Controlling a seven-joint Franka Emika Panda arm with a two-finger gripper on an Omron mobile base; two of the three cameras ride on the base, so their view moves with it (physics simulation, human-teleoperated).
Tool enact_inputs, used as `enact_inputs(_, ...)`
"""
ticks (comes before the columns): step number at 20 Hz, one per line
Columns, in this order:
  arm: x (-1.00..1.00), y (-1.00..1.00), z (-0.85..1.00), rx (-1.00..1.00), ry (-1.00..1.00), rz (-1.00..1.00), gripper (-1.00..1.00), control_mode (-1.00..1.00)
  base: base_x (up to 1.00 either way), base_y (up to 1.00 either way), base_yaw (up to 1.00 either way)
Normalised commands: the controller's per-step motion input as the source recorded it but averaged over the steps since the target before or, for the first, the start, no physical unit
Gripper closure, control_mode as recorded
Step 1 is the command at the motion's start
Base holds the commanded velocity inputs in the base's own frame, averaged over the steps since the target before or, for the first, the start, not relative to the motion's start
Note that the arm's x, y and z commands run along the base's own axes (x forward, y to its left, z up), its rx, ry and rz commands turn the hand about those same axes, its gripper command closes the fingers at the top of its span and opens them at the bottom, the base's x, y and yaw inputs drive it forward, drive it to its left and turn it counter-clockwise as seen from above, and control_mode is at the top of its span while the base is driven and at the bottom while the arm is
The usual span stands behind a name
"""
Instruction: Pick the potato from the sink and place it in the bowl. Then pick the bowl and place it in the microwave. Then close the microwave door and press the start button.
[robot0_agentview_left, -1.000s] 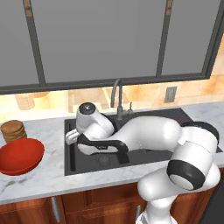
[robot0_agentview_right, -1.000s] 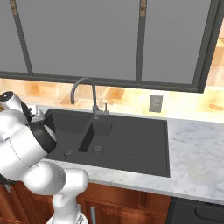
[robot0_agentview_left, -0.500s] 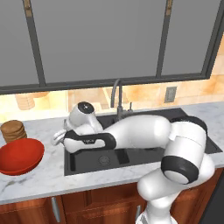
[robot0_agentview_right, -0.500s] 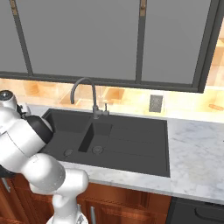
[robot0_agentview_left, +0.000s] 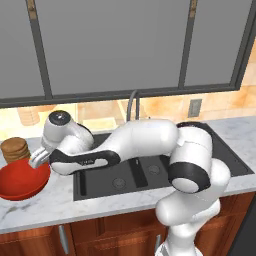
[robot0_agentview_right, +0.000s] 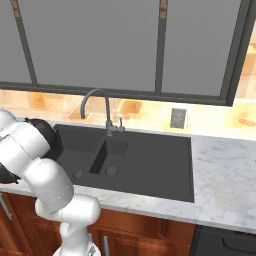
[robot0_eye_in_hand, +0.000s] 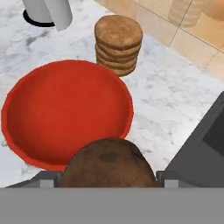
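- We see the gripper at the near rim of the red bowl, its jaws spread wide around the potato.
- The potato sits between the 2 fingertips, above the bowl's edge.
- A stack of brown wooden discs stands just behind the bowl.
- The black sink lies beside them on the marble counter.

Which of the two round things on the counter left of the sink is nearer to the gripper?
The red bowl. It lies just beyond the gripper, which holds the potato, while the stack of brown wooden discs stands behind the bowl.
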Motion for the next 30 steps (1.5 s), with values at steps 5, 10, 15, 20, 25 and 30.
enact_inputs(5,-0.08,1.00,-0.21,-0.18,0.00,0.00,1.00,-1.00,0.00,0.00,0.00)
enact_inputs(10,0.00,0.83,-0.71,-0.05,0.00,0.00,1.00,-1.00,0.00,0.00,0.00)
enact_inputs(15,0.02,0.49,-0.38,-0.02,-0.03,-0.01,1.00,-1.00,0.00,0.00,0.00)
enact_inputs(20,0.16,0.19,0.00,-0.01,0.00,-0.09,-1.00,-1.00,0.00,0.00,0.00)
enact_inputs(25,0.59,-0.01,0.00,0.00,0.01,-0.12,-1.00,-1.00,0.00,0.00,0.00)
enact_inputs(30,0.49,-0.22,0.00,0.00,0.02,-0.09,-1.00,-1.00,0.00,0.00,0.00)
